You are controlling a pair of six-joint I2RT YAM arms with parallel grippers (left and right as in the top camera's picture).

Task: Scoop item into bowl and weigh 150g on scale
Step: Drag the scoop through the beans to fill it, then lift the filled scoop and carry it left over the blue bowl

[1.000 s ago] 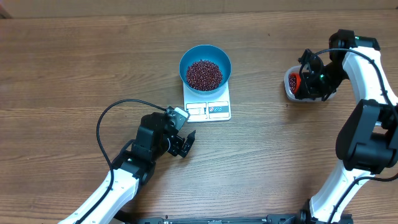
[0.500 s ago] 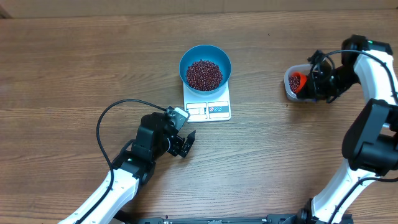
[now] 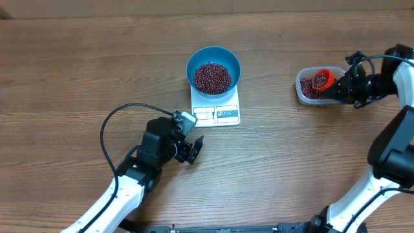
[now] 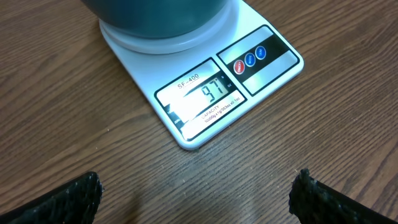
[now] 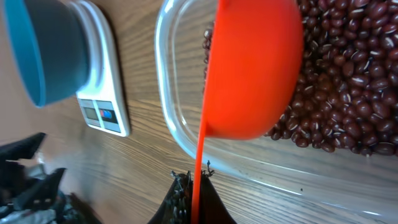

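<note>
The teal bowl holds a heap of dark red beans and stands on the white scale. In the left wrist view the scale shows 97 on its display, with the bowl's base above it. My left gripper is held open above the wood just in front of the scale, nothing between its fingers. My right gripper is shut on the thin handle of an orange scoop. The scoop has beans in it and hangs over more beans.
Those beans fill a clear plastic tub at the right of the table. The left arm's black cable loops over the wood to the left. The right wrist view also shows the bowl and scale off to its left.
The right arm has drawn back to the right, carrying the scoop from the tub's left end to about its middle. The left arm has not moved.
</note>
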